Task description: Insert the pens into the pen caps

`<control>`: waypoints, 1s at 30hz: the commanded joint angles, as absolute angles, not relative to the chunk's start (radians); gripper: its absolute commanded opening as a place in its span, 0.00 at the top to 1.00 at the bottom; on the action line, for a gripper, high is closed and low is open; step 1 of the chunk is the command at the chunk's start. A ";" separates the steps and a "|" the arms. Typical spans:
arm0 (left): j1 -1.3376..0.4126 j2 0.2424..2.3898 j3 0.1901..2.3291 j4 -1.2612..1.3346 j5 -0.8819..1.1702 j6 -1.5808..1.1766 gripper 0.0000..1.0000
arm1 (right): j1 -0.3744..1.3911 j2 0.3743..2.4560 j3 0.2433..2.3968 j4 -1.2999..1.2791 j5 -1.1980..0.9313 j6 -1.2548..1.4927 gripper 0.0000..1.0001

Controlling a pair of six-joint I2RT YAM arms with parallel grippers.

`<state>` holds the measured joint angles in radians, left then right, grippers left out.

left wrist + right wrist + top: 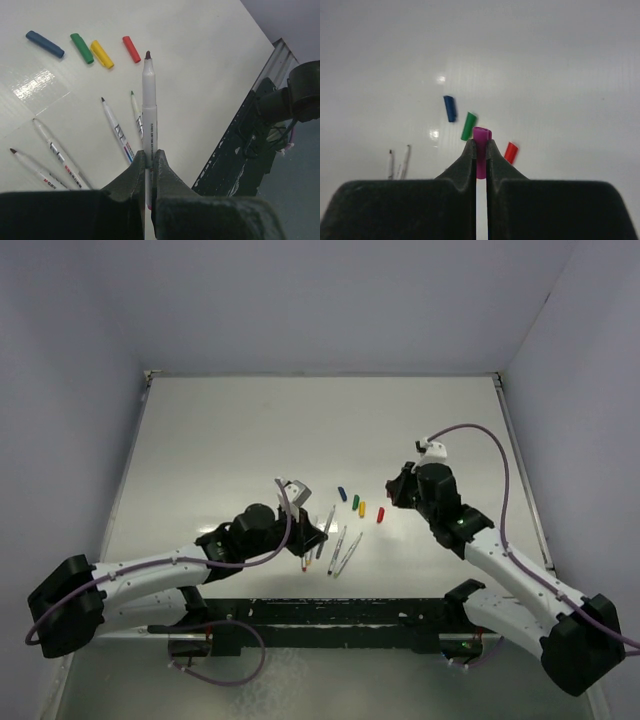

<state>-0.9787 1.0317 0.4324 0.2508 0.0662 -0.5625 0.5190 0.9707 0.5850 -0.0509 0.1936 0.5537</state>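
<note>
My left gripper (149, 154) is shut on a white pen (149, 95) with a dark purple tip, which points away over the table. Four more pens (117, 131) lie on the table below it. The blue cap (45, 44), green cap (81, 48), yellow cap (102, 54) and red cap (131, 49) lie in a row beyond them. My right gripper (480, 145) is shut on the purple cap (481, 136), open end facing away. In the top view the left gripper (320, 530) and the right gripper (393, 492) stand either side of the caps (356, 501).
The pale table (220, 440) is walled at the back and on both sides. A dark metal frame (250, 140) runs along the near edge, right of the left gripper. In the right wrist view the yellow cap is hidden behind the fingers.
</note>
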 commanded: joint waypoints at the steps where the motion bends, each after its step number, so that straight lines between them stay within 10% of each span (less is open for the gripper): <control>1: -0.986 1.097 0.397 0.567 0.146 -0.608 1.00 | 0.525 0.890 0.575 0.196 0.073 0.500 1.00; 30: -0.991 1.203 0.459 0.738 0.073 -0.646 1.00 | 0.543 0.958 0.363 0.971 -0.265 0.776 1.00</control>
<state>-0.9848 1.2171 0.4171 0.6724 0.1062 -0.6659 0.5365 0.9619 0.3809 0.8108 -0.2306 0.7067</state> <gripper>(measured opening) 0.038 0.030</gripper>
